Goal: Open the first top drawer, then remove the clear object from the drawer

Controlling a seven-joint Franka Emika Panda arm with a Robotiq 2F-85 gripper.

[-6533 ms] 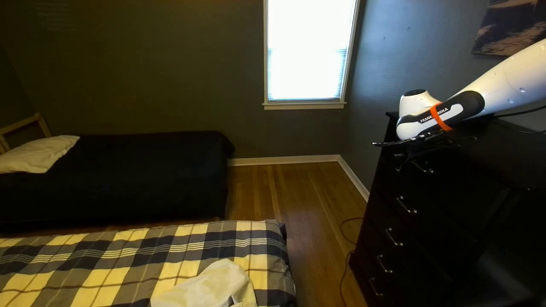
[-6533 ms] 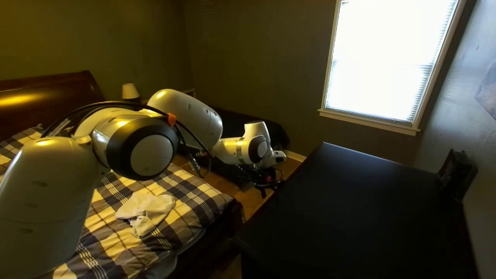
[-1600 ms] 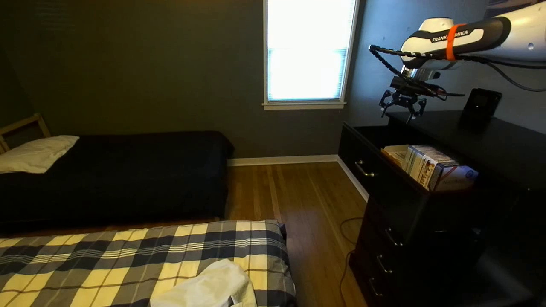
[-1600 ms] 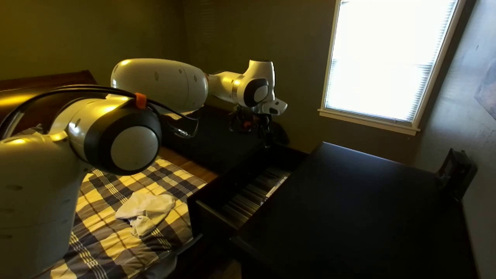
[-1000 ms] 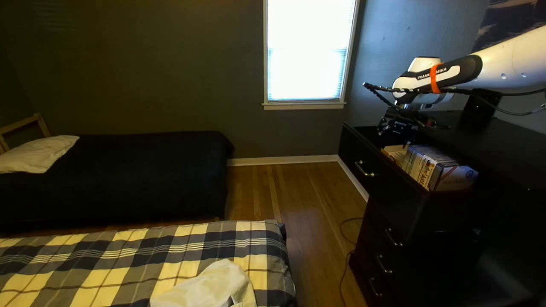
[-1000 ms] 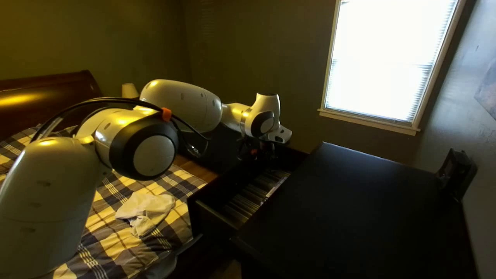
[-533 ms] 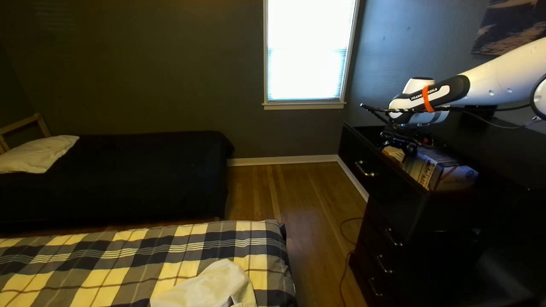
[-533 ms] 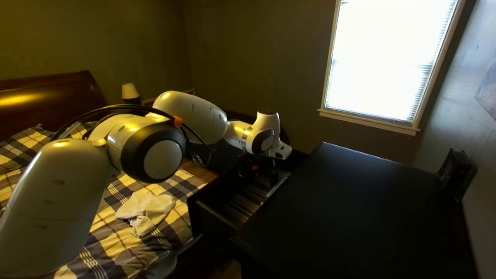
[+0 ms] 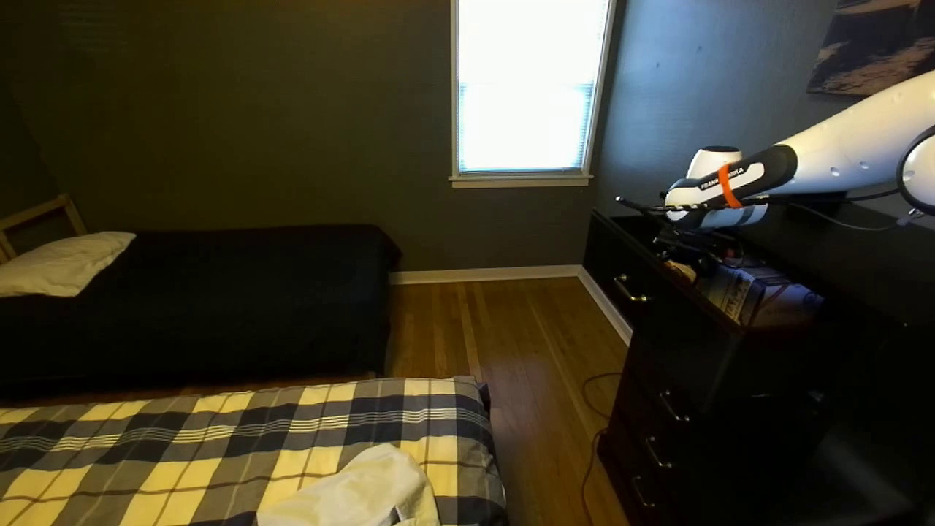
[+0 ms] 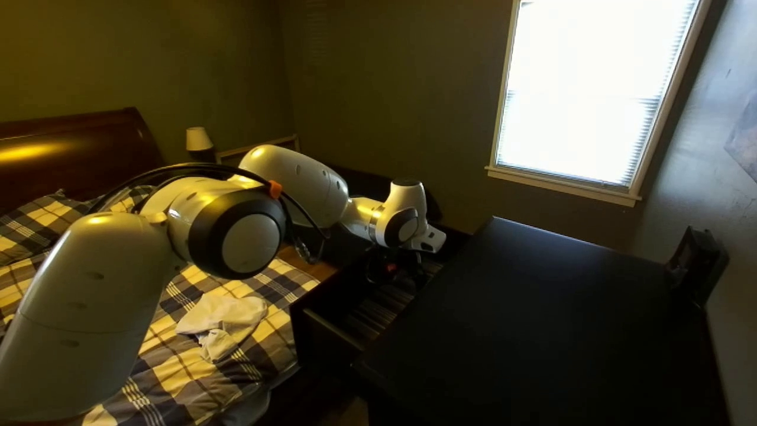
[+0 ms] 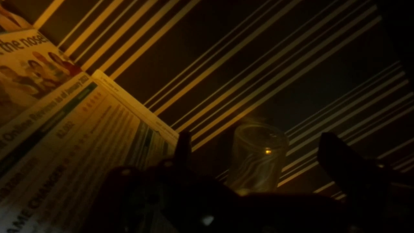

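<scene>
Showing dimly in the wrist view, the clear object [image 11: 258, 158] sits toward 4 o'clock over the striped contents [image 11: 258, 106] of the top drawer [image 9: 661, 314], a gap visible on either side. The gripper [image 11: 256, 135] is spread, one fingertip [image 11: 183, 145] near the object's 9 o'clock, one near its 3; the object's lower end is hidden. A printed carton [image 11: 81, 139] runs its edge from 10 o'clock to the 9 o'clock fingertip; I cannot tell whether they touch.

In an exterior view, the drawer juts from the dresser [image 9: 862, 252] toward 9 o'clock, its front rim slanting from 10 to 4, with wooden floor [image 9: 526, 365] between it and the plaid bed [image 9: 248, 453]. The arm [image 9: 847, 146] enters from 3 o'clock and slopes down to a bent wrist [image 9: 687, 193] above the drawer.

In an exterior view, the dresser top's edge slants from 1 to 7 o'clock along the drawer, the gripper in shadow at the 1 o'clock end. The arm rises from 8 o'clock and bends at the elbow [image 10: 251, 239].
</scene>
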